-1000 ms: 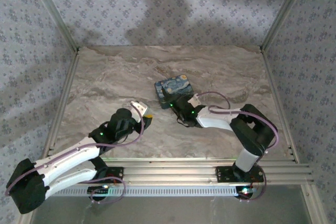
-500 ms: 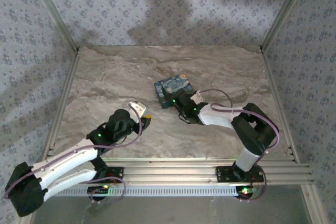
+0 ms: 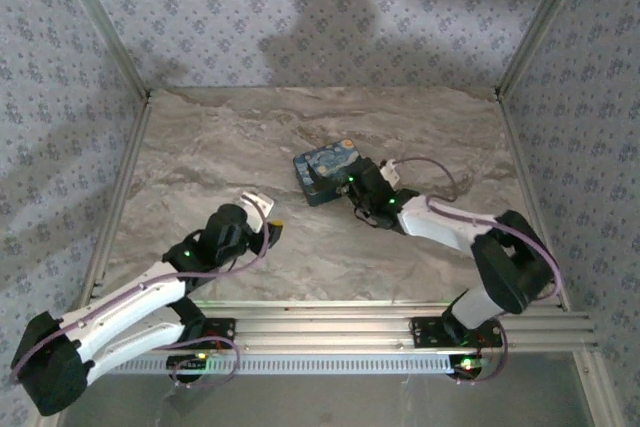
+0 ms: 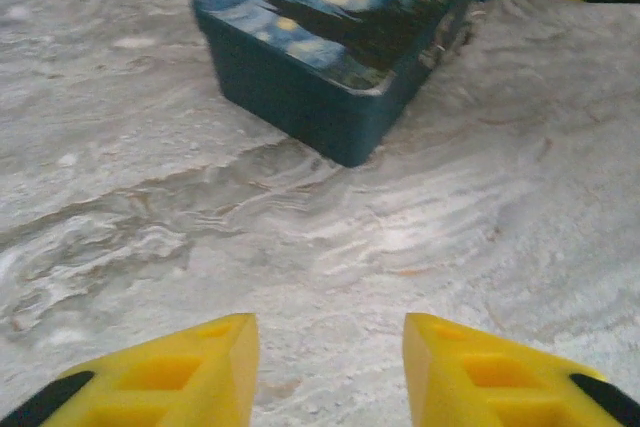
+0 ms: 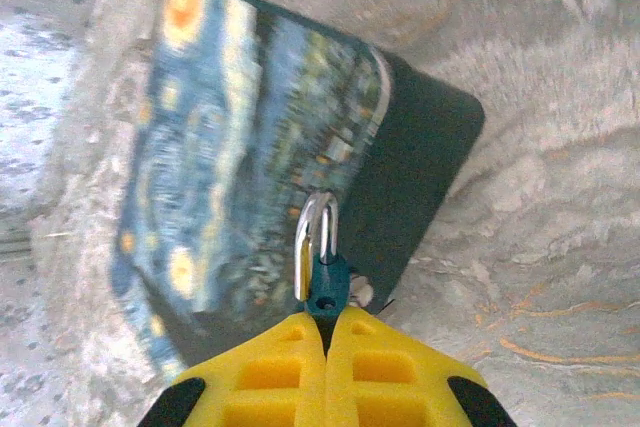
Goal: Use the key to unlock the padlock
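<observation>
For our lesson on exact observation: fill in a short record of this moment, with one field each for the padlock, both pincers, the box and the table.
padlock: small teal body, silver shackle, gripped by its body at the edge of the box; contact with the box unclear
right pincer: shut on the padlock
left pincer: open, nothing between its fingers, low over the table, facing the box
box: blue starry-night print, closed, resting on the table
table: marbled grey-beige surface
</observation>
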`<state>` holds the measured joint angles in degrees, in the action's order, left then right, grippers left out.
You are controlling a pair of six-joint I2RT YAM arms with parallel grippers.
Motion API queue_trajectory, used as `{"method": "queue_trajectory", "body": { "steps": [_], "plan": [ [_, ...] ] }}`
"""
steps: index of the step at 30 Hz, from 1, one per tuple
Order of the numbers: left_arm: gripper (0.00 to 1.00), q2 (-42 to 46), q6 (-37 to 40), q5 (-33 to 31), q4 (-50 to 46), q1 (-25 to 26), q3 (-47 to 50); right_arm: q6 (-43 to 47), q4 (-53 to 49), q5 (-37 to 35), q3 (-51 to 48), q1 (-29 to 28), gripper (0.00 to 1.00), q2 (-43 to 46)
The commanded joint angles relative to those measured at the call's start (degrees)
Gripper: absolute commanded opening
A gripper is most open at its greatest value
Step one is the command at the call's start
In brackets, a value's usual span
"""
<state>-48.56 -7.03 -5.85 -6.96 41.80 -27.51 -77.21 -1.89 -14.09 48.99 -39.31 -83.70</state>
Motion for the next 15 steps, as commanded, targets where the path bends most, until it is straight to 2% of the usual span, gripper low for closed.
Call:
{"method": "queue_trajectory", "body": {
  "steps": [1,2,3,6,8,13,15],
  "plan": [
    [0.58,-0.53,-2.99,-3.26,-7.55,-3.27,-6.22,11.26,-8.25,6.57,-0.94,1.42,0.0,6.63],
    [0.84,-0.62,-3.52,-3.99,-8.77,-4.29,-7.13,13.04,-8.72,8.33,-1.2,1.51,0.0,7.66],
    [0.98,-0.73,-4.02,-4.3,-10.23,-5.64,-8.11,15.76,-8.74,11.92,-2.01,1.35,0.0,9.08],
    [0.98,-0.67,-4.89,-3.32,-13.55,-9.6,-10.44,19.92,-9.27,18.99,-3.55,-0.81,0.0,10.73],
    [0.98,-0.58,-5.98,-1.99,-14.74,-12.31,-11.46,22.2,-9.73,20.25,-3.51,-4.49,0.0,9.94],
    [0.98,-1.52,-11.58,1.04,-16.93,-19.19,-13.07,26.46,-4.5,25.87,-0.95,-13.4,0.0,0.44],
    [0.98,-2.13,-12.55,3.23,-17.97,-21.29,-13.27,26.11,1.44,31.47,-0.6,-14.89,0.0,-3.95]
  ]
}}
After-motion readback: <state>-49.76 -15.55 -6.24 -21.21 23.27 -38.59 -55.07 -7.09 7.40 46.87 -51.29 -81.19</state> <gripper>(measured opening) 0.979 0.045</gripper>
